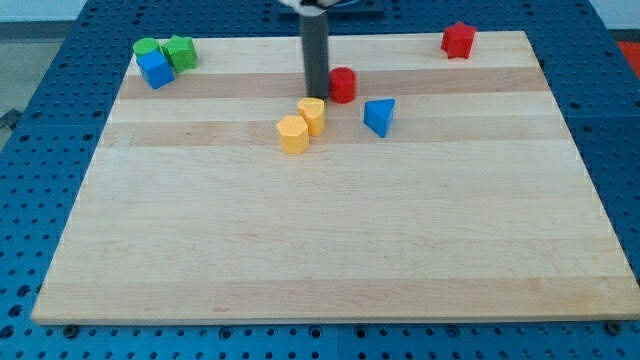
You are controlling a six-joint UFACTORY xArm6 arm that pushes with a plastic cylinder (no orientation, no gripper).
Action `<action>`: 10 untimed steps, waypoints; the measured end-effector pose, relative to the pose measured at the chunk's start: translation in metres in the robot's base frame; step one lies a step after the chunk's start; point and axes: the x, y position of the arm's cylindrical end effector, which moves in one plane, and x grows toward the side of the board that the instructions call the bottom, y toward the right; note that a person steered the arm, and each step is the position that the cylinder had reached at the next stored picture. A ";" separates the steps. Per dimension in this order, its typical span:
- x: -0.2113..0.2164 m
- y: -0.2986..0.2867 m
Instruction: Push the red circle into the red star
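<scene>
The red circle is a short red cylinder at the upper middle of the wooden board. The red star sits near the board's top right corner, well to the right of and above the circle. My tip is the lower end of the dark rod, just left of the red circle, very close to it or touching. It is just above the upper yellow block.
Two yellow blocks lie touching just below my tip. A blue triangle-like block lies below and right of the red circle. At the top left corner sit a blue block and two green blocks.
</scene>
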 end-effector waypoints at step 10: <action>-0.050 0.131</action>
